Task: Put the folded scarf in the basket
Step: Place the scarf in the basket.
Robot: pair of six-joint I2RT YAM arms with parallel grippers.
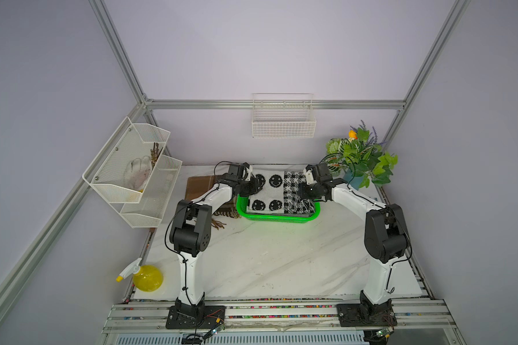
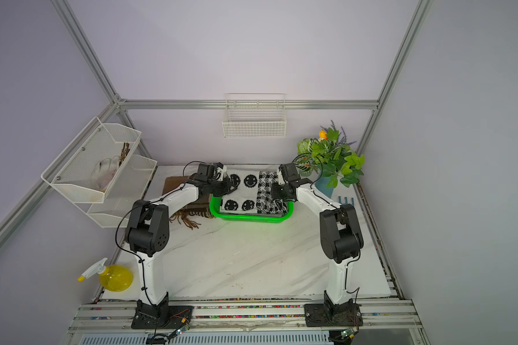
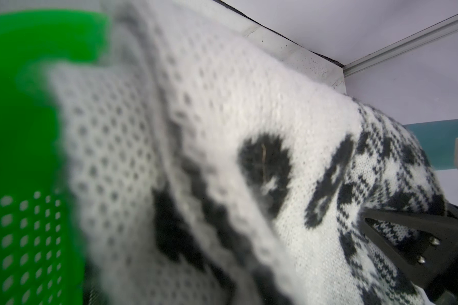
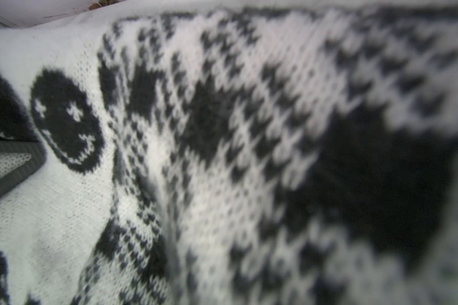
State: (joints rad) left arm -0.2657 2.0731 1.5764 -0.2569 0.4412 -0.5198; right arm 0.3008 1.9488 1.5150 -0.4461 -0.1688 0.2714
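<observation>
The folded scarf (image 1: pixel 271 192) (image 2: pixel 245 192), black-and-white knit with smiley faces and a houndstooth band, lies across the green basket (image 1: pixel 277 218) (image 2: pixel 251 220) at the back middle of the table. Its far part stands higher than the basket's rear rim. My left gripper (image 1: pixel 257 186) (image 2: pixel 231 186) is at the scarf's left edge, shut on the knit. At the scarf's right edge is my right gripper (image 1: pixel 300 191) (image 2: pixel 272 191); one of its fingers (image 3: pixel 421 237) lies on the knit and its jaws are hidden. The scarf (image 3: pixel 249 105) (image 4: pixel 222 132) fills both wrist views, beside the basket wall (image 3: pixel 19 132).
A brown fringed scarf (image 1: pixel 204 185) lies left of the basket under my left arm. A potted plant (image 1: pixel 361 155) stands at the back right. A white wire basket (image 1: pixel 283 119) hangs on the back wall, a white mesh rack (image 1: pixel 132 170) on the left. A yellow spray bottle (image 1: pixel 145 276) sits front left.
</observation>
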